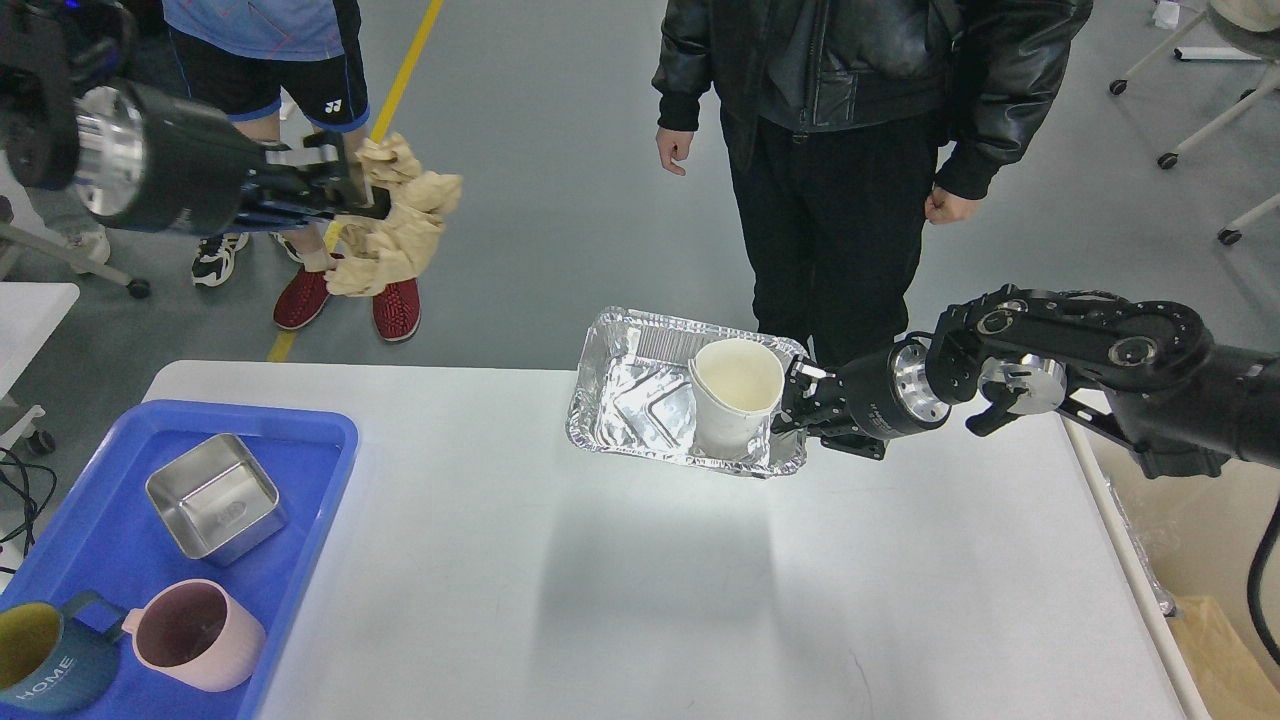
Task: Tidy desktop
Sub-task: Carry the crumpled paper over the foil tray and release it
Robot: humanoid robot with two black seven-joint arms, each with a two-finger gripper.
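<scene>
The white desktop [620,590] fills the lower view. My left gripper [355,195] is shut on a crumpled tan paper wad [400,225] and holds it high beyond the table's far left edge. My right gripper [795,405] is shut on the right rim of a silver foil tray [640,400], which it holds above the desktop. A white paper cup [735,395] stands inside the tray at its right end.
A blue plastic tray [110,560] at the left front holds a steel square box [212,495], a pink mug [195,635] and a dark blue mug [40,655]. At least three people [850,150] stand behind the table. A beige bin [1190,560] lies right of the table.
</scene>
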